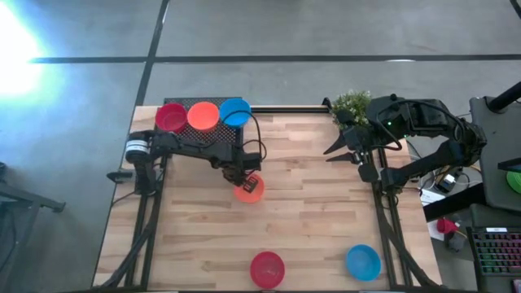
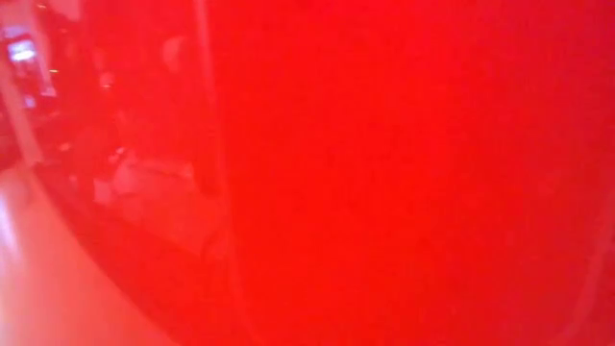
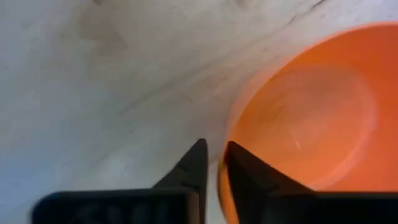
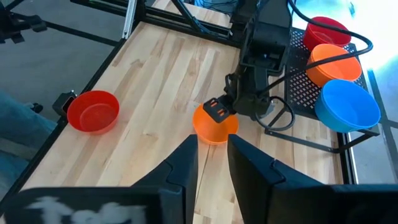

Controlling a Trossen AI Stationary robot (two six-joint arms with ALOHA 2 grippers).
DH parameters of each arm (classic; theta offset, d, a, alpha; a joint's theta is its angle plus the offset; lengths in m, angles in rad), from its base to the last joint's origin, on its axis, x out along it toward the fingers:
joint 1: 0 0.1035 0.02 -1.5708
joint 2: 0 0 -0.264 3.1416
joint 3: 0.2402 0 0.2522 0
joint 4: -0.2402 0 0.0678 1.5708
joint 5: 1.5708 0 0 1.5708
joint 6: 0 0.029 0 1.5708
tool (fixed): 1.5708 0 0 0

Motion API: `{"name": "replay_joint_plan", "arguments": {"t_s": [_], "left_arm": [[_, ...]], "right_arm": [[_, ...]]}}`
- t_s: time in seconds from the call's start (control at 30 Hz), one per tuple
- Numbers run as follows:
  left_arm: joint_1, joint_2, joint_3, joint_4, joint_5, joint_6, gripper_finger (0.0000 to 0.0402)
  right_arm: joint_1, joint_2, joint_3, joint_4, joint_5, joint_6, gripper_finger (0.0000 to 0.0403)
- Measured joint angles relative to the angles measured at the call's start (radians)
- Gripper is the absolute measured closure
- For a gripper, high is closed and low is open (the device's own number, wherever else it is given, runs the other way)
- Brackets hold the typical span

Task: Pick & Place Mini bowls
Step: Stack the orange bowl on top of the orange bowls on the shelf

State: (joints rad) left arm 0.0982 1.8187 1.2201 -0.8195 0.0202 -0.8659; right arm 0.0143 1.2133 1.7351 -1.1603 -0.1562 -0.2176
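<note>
high view: three mini bowls [image 1: 203, 115] sit in a row at the bench [image 1: 309, 203] far edge, two wait near the front; left tool [image 1: 247, 181] over an orange bowl [image 1: 249, 191], right tool [image 1: 346, 150] parked near the plant. left wrist view: fingers [image 3: 194, 165] nearly shut astride the bowl rim, apparently pinching it

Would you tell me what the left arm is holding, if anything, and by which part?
The left gripper pinches the orange bowl by its rim, one finger either side of the wall.
</note>
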Motion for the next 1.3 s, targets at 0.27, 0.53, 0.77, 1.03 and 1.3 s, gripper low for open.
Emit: {"name": "replay_joint_plan", "arguments": {"t_s": [0.27, 0.53, 0.77, 1.03, 1.3], "left_arm": [[-0.001, -0.048, 0.009, -0.023, 0.075, 0.022, 0.0399], [-0.001, -0.244, 0.042, -0.047, 0.177, 0.021, 0.04], [0.019, -0.461, 0.071, -0.059, 0.114, -0.028, 0.0401], [0.08, -0.635, 0.08, -0.191, -0.029, -0.087, 0.0401], [0.21, -0.737, 0.163, -0.299, -0.135, -0.035, 0.0401]], "right_arm": [[0.0, 0.0, 0.0, 0.0, 0.0, -0.003, 0.0324], [0.0, 0.0, 0.0, -0.001, 0.0, -0.001, 0.0319], [0.0, 0.0, 0.0, 0.029, 0.0, -0.003, 0.033], [0.0, 0.0, 0.0, 0.095, 0.001, -0.016, 0.0331], [0.0, 0.0, 0.0, 0.129, 0.001, -0.044, 0.0326]]}}
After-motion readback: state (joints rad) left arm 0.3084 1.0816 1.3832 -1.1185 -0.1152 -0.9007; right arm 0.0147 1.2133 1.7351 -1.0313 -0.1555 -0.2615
